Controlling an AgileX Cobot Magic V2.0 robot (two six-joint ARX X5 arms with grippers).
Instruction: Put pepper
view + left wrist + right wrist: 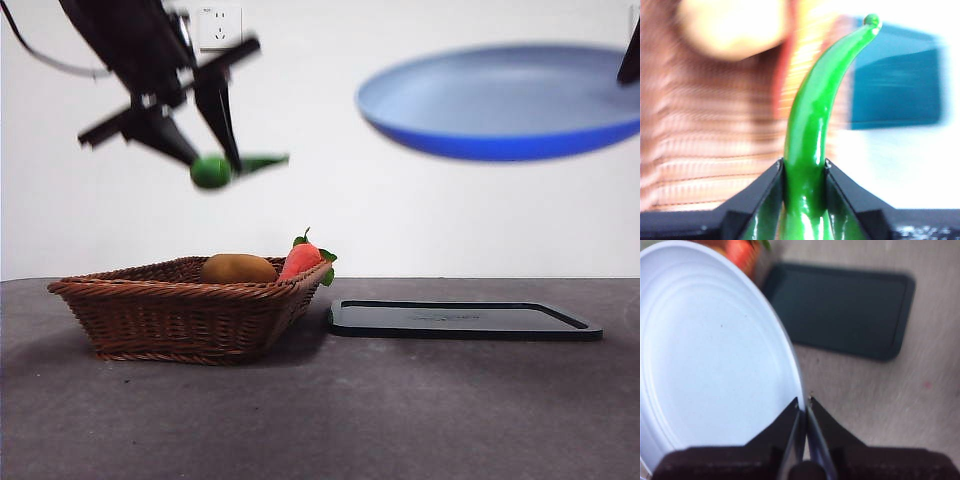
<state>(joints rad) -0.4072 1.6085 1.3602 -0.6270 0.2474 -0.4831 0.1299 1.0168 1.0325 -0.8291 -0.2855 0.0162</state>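
My left gripper is shut on the glossy green pepper and holds it in the air above the wicker basket. In the left wrist view the pepper rises between the two black jaws, its tapered tip pointing away. My right gripper is shut on the rim of a blue plate and holds it high over the dark tray. The plate hangs at the upper right in the front view, above the tray.
The basket holds a yellow-brown potato-like thing and a red-orange vegetable with green leaves. The flat dark tray lies on the grey table right of the basket. A wall socket is behind.
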